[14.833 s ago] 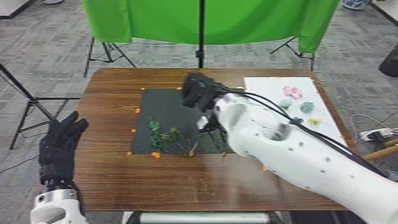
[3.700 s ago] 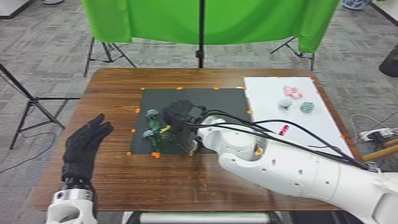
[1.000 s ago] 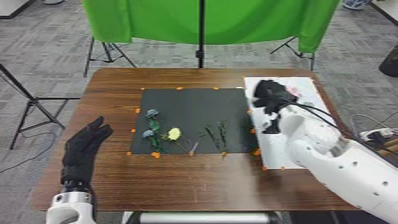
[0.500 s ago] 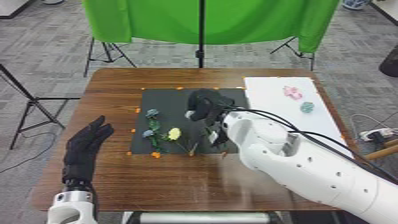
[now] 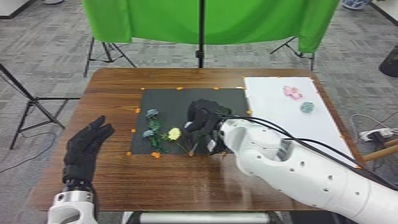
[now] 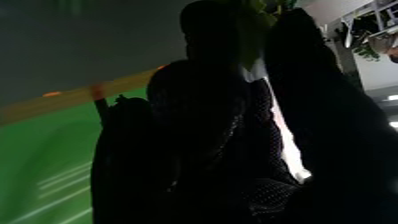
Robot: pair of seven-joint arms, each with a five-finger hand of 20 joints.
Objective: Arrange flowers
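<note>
Two blue flowers and a yellow flower were set on the left half of the black mat. Over its right half, the right hand apparently pinched a pale flower. Right of it, the pink flower and green flower were unplaced.

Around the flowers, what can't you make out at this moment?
- Head view: part of the dark mat, hidden by the right hand.
- Right wrist view: what the pale patch is, partly covered by the glove.
- Same view: the green leaves' full shape, cut by the top edge.
- Head view: the blue flowers' petals, too small.
</note>
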